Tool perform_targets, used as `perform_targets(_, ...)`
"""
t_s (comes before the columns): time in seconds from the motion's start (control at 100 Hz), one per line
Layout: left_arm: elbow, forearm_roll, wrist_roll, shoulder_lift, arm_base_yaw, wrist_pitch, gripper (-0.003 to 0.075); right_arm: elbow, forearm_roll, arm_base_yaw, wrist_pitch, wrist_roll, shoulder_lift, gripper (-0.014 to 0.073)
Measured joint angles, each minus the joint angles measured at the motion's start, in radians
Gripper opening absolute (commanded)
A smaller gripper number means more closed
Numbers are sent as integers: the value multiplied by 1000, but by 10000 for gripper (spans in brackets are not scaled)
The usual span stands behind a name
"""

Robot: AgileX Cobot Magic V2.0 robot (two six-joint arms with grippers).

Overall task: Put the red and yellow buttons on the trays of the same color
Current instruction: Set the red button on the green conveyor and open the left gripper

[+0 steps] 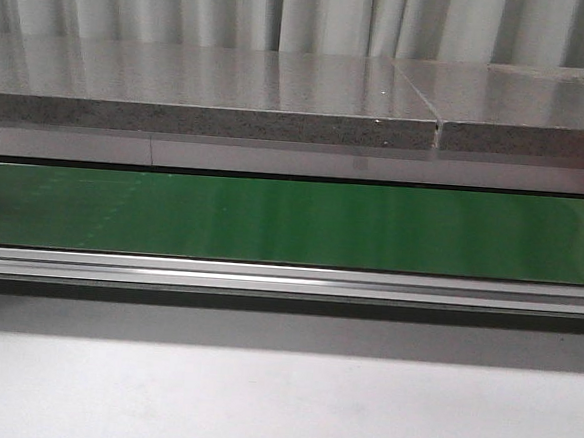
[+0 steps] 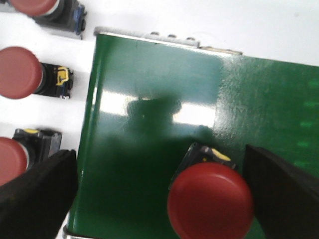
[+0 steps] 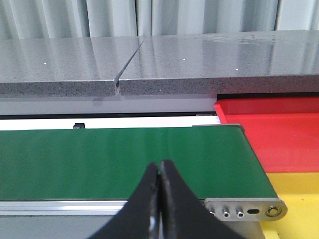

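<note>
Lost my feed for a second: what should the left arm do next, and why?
Probably close the left claw on the red button. The button stands on the green belt between the open fingers, close beside one and not yet gripped. The right claw is shut and empty over the belt's other end, near the red tray.

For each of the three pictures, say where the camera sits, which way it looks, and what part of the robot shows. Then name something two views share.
Front view: looks forward, level over the green belt to a grey slab; no robot part shows.
Left wrist view: looks down on the belt's end, open left gripper around a red button.
Right wrist view: looks forward past the shut right gripper to the red tray.
Shared: the belt, in all three.
</note>
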Motion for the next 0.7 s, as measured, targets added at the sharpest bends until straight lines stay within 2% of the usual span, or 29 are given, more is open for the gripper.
perform_targets(0.37,-103,-13,5,-18,-23,6,653,0,0,0,0,0,0,-67)
perform_targets(0.51,-104,-16,1,-47,18,13,653,0,0,0,0,0,0,-67)
perform_targets(0.7,-67,-16,-27,-105,130,13,653,0,0,0,0,0,0,-67)
